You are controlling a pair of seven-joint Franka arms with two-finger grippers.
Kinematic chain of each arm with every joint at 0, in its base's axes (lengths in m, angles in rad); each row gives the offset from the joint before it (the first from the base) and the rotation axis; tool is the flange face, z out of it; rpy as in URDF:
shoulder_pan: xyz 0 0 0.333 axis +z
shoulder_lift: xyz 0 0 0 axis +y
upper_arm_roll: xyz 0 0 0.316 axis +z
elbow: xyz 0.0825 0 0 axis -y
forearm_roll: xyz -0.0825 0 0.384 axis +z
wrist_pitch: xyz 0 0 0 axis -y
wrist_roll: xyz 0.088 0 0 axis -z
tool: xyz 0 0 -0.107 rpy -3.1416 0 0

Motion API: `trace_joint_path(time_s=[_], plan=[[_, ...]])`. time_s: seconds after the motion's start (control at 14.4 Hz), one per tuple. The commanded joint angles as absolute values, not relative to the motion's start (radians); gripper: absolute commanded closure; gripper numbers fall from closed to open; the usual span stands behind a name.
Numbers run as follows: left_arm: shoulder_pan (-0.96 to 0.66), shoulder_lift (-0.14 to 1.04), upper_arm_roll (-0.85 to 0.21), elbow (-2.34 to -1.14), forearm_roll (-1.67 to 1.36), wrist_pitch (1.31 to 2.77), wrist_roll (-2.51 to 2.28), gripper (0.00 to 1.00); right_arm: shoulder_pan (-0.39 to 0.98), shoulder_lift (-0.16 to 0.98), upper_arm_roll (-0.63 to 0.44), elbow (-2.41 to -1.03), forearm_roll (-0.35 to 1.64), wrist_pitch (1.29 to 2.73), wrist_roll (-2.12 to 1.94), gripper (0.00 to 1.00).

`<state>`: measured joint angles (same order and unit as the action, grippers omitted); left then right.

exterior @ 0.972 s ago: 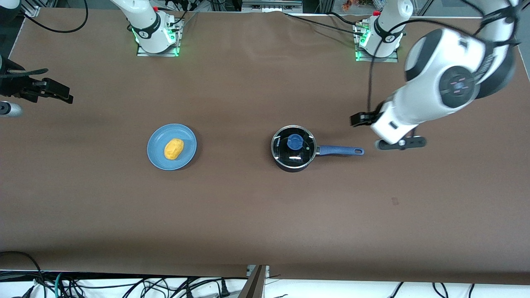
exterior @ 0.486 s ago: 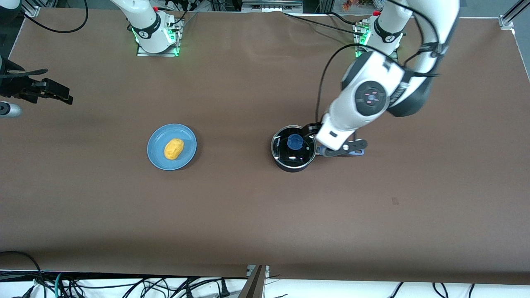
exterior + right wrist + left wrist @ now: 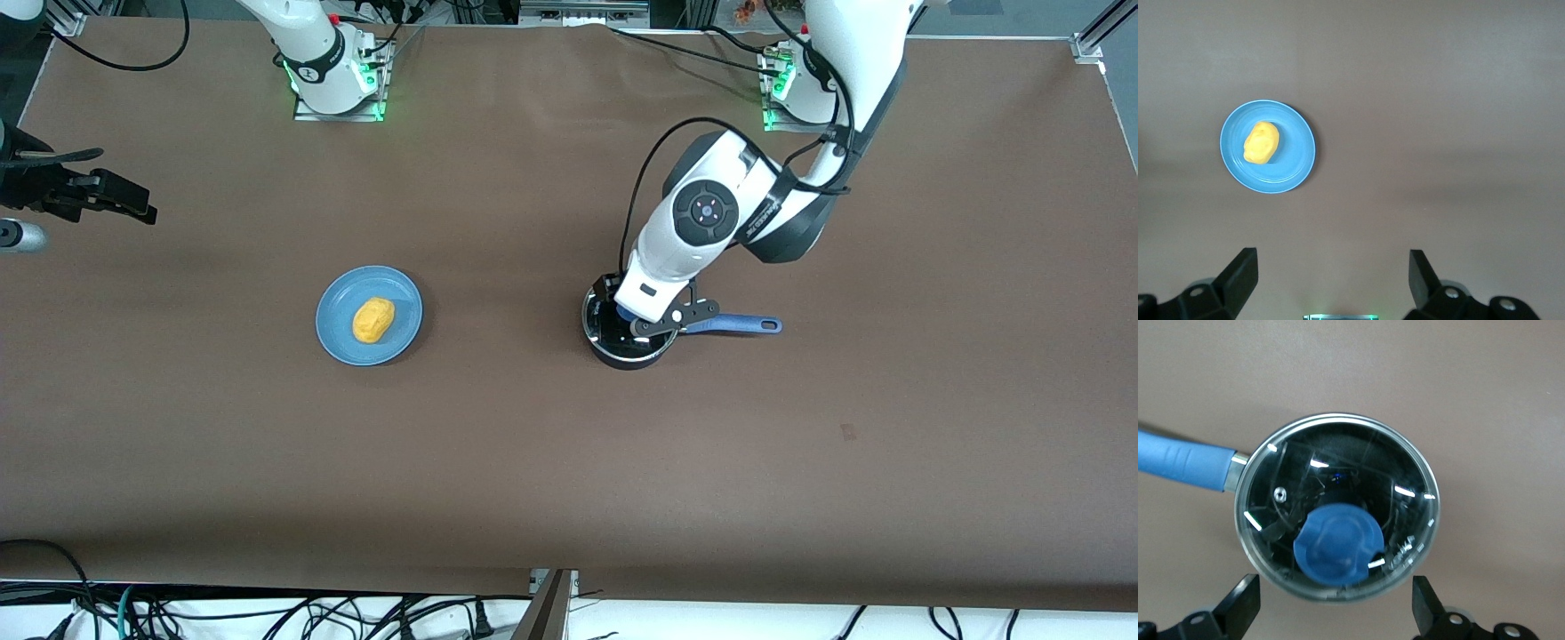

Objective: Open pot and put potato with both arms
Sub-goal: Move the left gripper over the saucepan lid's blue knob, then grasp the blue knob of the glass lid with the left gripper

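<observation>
Over the pot (image 3: 628, 342) hangs the left gripper (image 3: 1335, 613), its fingers (image 3: 1241, 607) spread wide and holding nothing. The glass lid (image 3: 1338, 507) sits on the pot, so the step in hand is the opening, and I judge it barely begun. The blue knob (image 3: 1336, 542) lies a little off the line between the fingers, so the next move calls for centring over it, coming down, and closing on it before lifting.

The pot stands mid-table, toward the left arm's end. Its long axis runs along the table, and its blue handle (image 3: 733, 323) points toward the left arm's end.

The potato (image 3: 372, 319) lies on the blue plate (image 3: 338, 342), well apart from the pot toward the right arm's end; its long axis is tilted, the upper end leaning toward the pot. The right gripper (image 3: 1331, 290) waits high over the table, fingers wide open and empty.
</observation>
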<state>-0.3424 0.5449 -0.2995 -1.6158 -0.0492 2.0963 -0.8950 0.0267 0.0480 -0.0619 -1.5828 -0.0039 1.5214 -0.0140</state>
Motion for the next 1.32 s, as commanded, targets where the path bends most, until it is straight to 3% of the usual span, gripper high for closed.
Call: trace_joint_path(time_s=[0.0, 0.14, 0.35, 0.49, 0.62, 0.76, 0.83, 0.97, 1.18, 1.25], plan=[[-0.345, 0.583, -0.296, -1.592, 0.001, 2.111, -0.891, 0.0, 0.023, 0.055, -0.061, -1.568, 0.009, 1.52, -0.023, 0.0], [-0.347, 0.592, -0.296, -1.592, 0.017, 2.111, -0.891, 0.01, 0.025, 0.055, -0.061, -1.568, 0.009, 1.52, -0.023, 0.0], [-0.35, 0.6, -0.296, -1.592, 0.017, 2.111, -0.891, 0.16, 0.021, 0.055, -0.061, -1.568, 0.011, 1.522, -0.023, 0.0], [-0.35, 0.601, -0.296, -1.592, 0.017, 2.111, -0.891, 0.15, 0.021, 0.055, -0.061, -1.568, 0.009, 1.522, -0.025, 0.0], [-0.35, 0.601, -0.296, -1.591, 0.017, 2.111, -0.893, 0.03, 0.021, 0.055, -0.061, -1.572, 0.011, 1.523, -0.023, 0.0], [-0.35, 0.601, -0.296, -1.591, 0.017, 2.111, -0.894, 0.04, 0.023, 0.055, -0.061, -1.572, 0.011, 1.532, -0.023, 0.0], [-0.35, 0.601, -0.296, -1.591, 0.017, 2.111, -0.894, 0.11, 0.023, 0.055, -0.061, -1.572, 0.011, 1.532, -0.023, 0.0], [-0.35, 0.603, -0.296, -1.591, 0.017, 2.111, -0.89, 0.45, 0.023, 0.057, -0.061, -1.572, 0.011, 1.534, -0.023, 0.0], [-0.351, 0.604, -0.296, -1.591, 0.017, 2.111, -0.887, 0.63, 0.025, 0.072, -0.061, -1.572, 0.014, 1.532, -0.023, 0.0], [-0.351, 0.604, -0.296, -1.591, 0.018, 2.111, -0.887, 0.73, 0.025, 0.075, -0.061, -1.572, 0.011, 1.532, -0.023, 0.0]])
